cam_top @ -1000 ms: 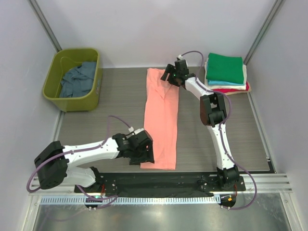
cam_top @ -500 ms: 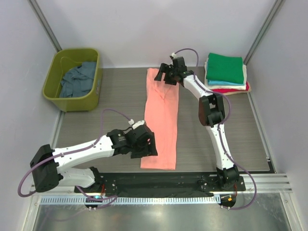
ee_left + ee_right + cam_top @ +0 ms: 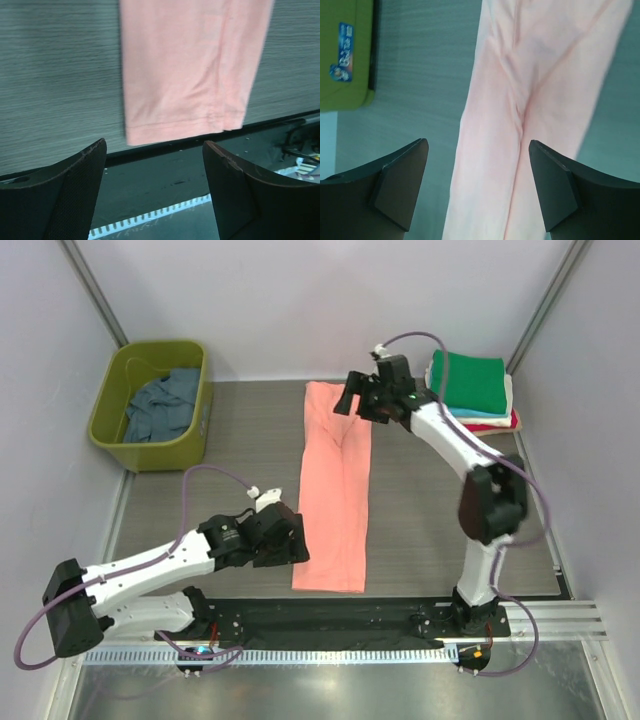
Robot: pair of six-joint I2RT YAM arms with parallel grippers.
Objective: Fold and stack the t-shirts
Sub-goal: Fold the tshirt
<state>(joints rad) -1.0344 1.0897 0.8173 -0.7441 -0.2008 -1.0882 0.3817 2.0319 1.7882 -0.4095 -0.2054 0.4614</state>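
L fingers (image 3: 70, 195) now off tee (image 3: 335, 490) (open)

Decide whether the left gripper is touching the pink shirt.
Apart. In the left wrist view, background shows between the left gripper's open fingers and the shirt's hem.

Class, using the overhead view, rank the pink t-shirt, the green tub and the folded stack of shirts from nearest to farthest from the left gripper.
From the left gripper:
1. salmon-pink t-shirt, just to its right.
2. olive-green tub, back left corner.
3. folded t-shirt stack, back right corner.
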